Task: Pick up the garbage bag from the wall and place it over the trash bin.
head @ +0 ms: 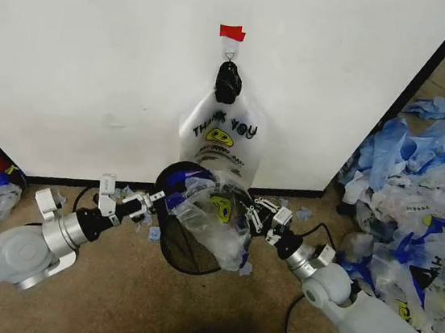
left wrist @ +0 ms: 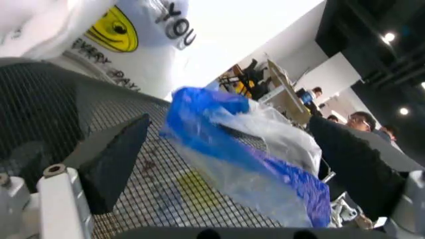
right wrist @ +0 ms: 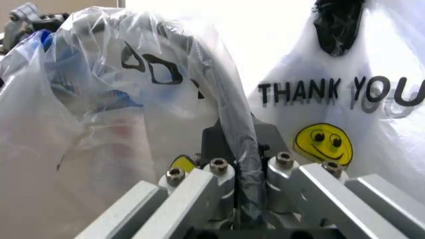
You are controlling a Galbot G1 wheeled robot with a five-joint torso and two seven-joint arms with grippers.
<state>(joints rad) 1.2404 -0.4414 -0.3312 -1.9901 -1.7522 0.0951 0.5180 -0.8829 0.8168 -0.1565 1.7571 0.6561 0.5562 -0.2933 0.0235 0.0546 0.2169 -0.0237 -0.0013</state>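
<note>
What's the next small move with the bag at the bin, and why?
Probably close the left gripper on the garbage bag's blue handle, then pull it outward over the rim. The right gripper is shut on the garbage bag, which drapes over the trash bin on that side, while the left fingers stand open around the handle, gripping nothing.
</note>
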